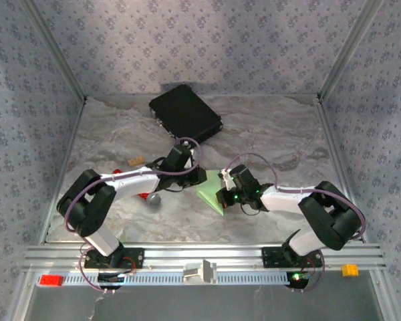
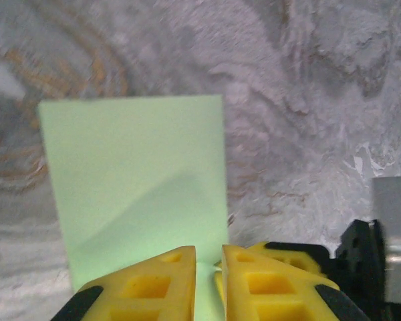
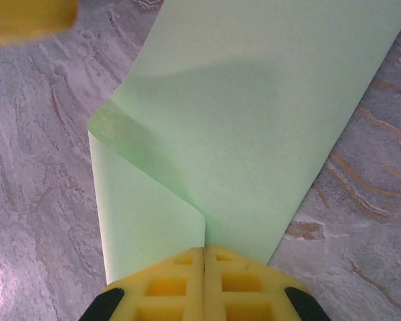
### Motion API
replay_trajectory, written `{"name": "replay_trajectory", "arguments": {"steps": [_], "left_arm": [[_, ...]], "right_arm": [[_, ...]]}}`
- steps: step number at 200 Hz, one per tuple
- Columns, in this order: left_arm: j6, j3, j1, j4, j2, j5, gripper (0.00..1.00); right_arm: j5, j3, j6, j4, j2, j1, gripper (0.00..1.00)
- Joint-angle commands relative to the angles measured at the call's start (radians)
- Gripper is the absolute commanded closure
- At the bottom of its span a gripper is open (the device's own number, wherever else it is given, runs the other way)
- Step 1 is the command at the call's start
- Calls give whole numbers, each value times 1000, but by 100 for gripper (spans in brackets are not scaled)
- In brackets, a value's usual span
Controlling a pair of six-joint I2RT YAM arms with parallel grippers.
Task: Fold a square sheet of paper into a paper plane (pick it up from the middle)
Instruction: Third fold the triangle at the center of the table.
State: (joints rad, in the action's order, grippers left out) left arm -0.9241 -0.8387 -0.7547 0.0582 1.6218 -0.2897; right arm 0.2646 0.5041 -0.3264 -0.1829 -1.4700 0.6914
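Jaws of the right gripper [image 3: 204, 253] are clamping the square sheet of paper [image 3: 254, 120] doubled for creasing; left gripper [image 2: 208, 257], barely ajar, is showing no sure hold.

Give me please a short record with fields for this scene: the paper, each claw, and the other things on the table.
paper: light-green sheet, partly folded over, on the marbled table
right claw: shut on the sheet's folded part
left claw: slightly open, over the sheet's edge
other things: black case at the back; red-handled tool left of the sheet
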Motion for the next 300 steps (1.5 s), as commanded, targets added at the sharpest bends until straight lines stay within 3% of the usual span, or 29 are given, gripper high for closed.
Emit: {"name": "replay_trajectory", "arguments": {"steps": [1, 35, 91, 300], "left_arm": [[-67, 42, -6, 58, -42, -13, 85], [-99, 80, -32, 108, -79, -3, 86], [-187, 113, -96, 267, 14, -40, 90], [-231, 181, -143, 291, 66, 29, 91]], "right_arm": [[-10, 16, -20, 5, -5, -5, 100], [-10, 10, -19, 7, -5, -6, 100], [-13, 8, -17, 5, -6, -8, 100], [-15, 1, -20, -2, -7, -10, 100]]}}
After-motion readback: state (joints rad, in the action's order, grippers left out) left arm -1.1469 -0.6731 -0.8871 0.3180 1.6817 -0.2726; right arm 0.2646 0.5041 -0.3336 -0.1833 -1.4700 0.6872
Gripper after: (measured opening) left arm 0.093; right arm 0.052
